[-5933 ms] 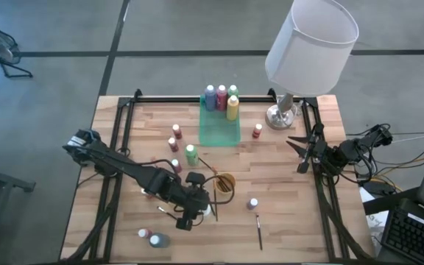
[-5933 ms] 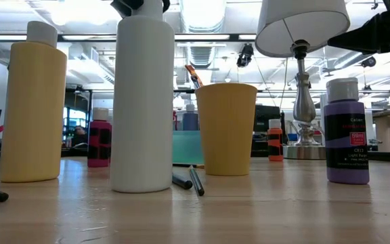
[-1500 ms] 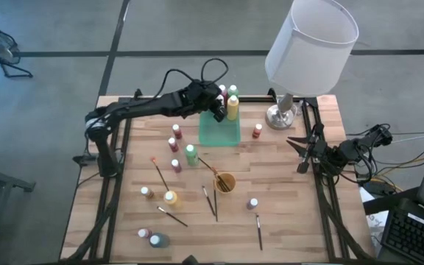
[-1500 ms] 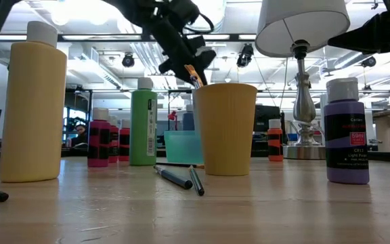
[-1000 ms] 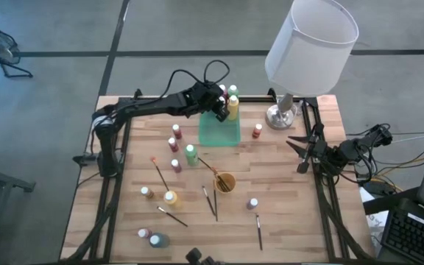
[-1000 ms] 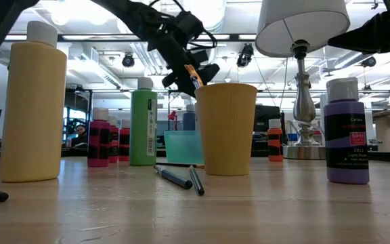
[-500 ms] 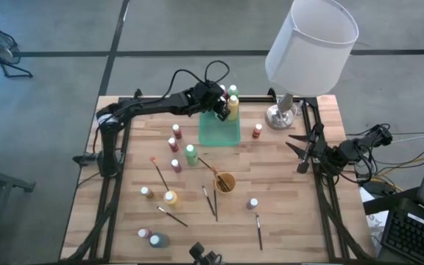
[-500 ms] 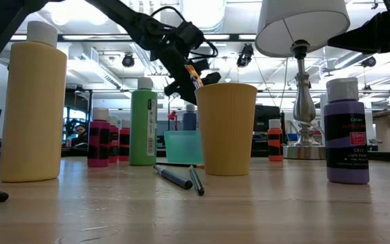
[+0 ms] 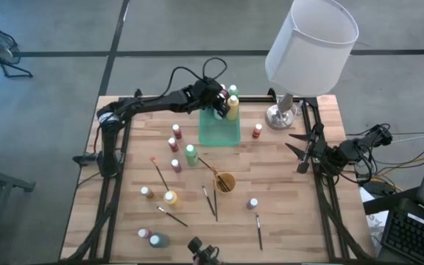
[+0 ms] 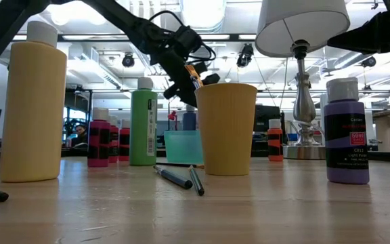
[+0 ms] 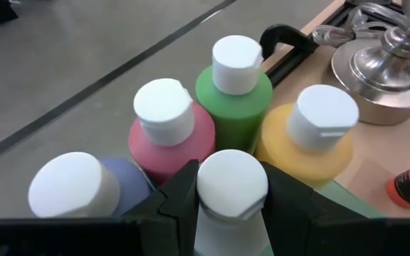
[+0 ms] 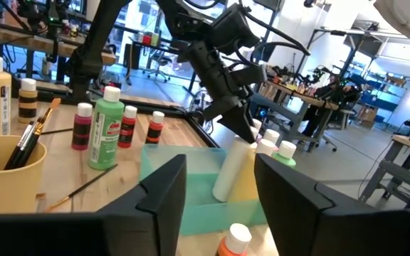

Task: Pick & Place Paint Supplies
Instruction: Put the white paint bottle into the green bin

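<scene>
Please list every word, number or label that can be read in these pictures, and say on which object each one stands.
Purple bottle: dark label; "50ml" in a small red patch and "Light Purple" below seem readable, other lines too small.
Green bottle: white label, print too small.
Green bottle, right wrist view: red-and-white logo, blurred.
Small red and pink bottles: dark bands, no legible text.
Nothing else readable.

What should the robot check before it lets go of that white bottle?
1. Left gripper pinching the white bottle below its cap: ok.
2. Bottle over the green tray: ok.
3. Bottle upright: not ok, it leans.
4. Bottle's base resting on the tray floor: cannot tell.
5. Yellow bottle and green bottle close by, standing upright: ok.
6. Right gripper out of the way at the table's right edge: ok.
</scene>
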You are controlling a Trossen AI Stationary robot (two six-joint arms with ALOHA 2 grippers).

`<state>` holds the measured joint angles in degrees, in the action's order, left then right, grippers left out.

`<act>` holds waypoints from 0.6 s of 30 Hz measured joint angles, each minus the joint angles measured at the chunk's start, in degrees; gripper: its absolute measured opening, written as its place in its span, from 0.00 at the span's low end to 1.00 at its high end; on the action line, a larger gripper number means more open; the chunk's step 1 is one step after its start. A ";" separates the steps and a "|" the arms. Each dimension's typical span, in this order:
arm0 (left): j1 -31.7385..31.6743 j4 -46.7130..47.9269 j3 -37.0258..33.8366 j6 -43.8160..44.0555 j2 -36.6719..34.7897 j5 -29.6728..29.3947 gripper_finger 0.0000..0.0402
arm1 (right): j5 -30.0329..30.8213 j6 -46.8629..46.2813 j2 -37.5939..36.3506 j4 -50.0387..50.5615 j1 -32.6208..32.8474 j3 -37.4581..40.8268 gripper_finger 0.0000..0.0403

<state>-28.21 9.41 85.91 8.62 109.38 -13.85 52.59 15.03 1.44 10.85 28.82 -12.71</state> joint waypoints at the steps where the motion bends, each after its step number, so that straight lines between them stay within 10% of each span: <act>1: -0.11 0.00 0.00 0.11 0.00 0.30 0.31 | -0.01 0.00 0.01 0.02 0.02 0.00 0.41; 18: -0.24 -0.85 0.00 0.26 0.00 3.98 0.35 | 0.01 0.00 0.01 0.00 0.02 0.00 0.49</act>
<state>-28.45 8.56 85.91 8.88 109.38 -9.87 52.60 15.03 1.45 10.85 28.84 -12.71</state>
